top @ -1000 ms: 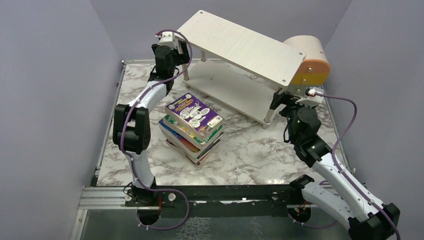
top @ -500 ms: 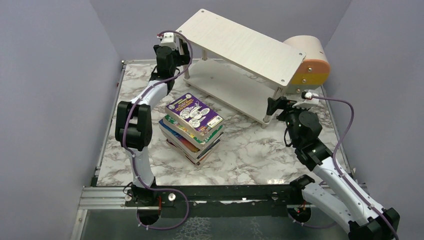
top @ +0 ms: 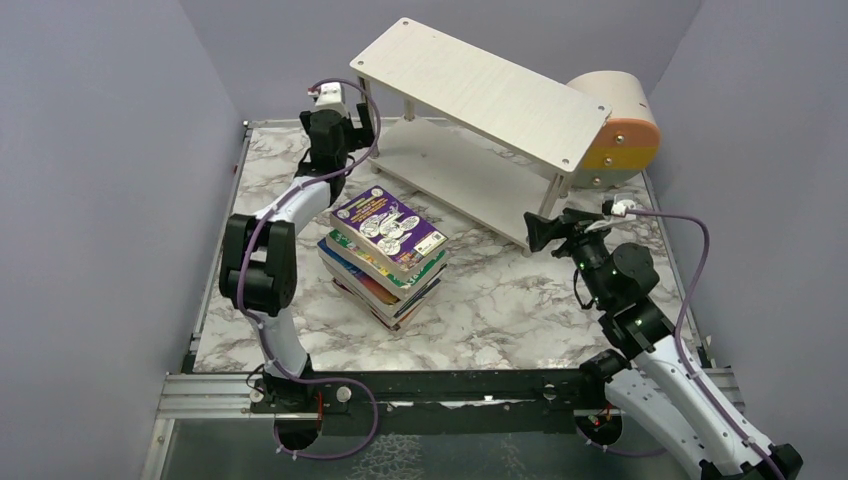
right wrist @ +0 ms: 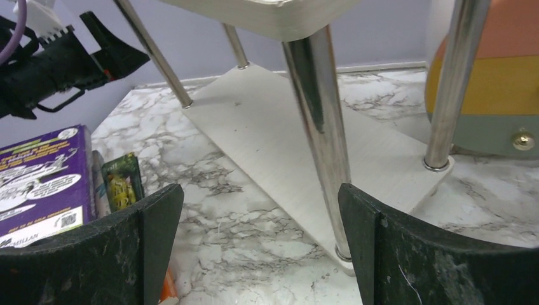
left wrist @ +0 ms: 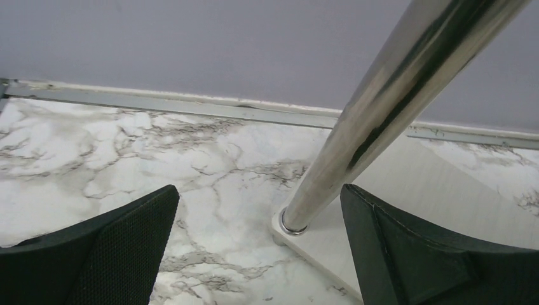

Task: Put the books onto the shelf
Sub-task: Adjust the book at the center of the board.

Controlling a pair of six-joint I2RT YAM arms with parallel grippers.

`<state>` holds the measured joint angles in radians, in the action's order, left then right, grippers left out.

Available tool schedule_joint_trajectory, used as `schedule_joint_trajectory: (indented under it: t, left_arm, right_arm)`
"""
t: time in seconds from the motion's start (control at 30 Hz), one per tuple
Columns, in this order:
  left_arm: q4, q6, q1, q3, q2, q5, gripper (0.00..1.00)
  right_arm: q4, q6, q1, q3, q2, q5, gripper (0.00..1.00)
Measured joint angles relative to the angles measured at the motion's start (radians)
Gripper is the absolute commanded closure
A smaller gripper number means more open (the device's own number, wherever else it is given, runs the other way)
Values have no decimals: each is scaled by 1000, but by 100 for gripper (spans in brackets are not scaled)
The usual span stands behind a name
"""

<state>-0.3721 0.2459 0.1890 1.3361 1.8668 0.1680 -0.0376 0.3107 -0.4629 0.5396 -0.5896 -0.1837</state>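
The books lie in a stack on the marble table, a purple cartoon cover on top; its edge shows in the right wrist view as the books. The shelf stands behind them, both boards bare. My left gripper is open beside the shelf's far-left leg. In its wrist view the left gripper has that metal leg just ahead, between the spread fingers. My right gripper is open near the shelf's front-right leg, and the right gripper holds nothing.
A round beige-and-orange box sits behind the shelf's right end, seen as the round box in the right wrist view. Purple walls close in on three sides. The table's metal edge rail runs along the front.
My right gripper has shifted a little near the shelf's front-right leg. The left gripper has shifted slightly by the far-left leg. Books and shelf have not moved.
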Motion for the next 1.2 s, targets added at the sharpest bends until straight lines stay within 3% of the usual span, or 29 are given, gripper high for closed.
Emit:
schedule_joint_trajectory:
  t: [0.4, 0.63, 1.0, 1.2]
  left_arm:
    - [-2, 2, -2, -140, -304, 146, 5]
    - [3, 29, -2, -254, -493, 158, 11]
    - [138, 76, 35, -341, -752, 158, 12]
    - [247, 93, 88, -389, -885, 158, 12]
  right_arm:
    - [0, -32, 0, -59, 10, 240, 13]
    - [-18, -61, 0, -64, -17, 393, 15]
    - [-31, -79, -19, -64, -225, 568, 17]
    - [-40, -80, -163, -53, -414, 554, 17]
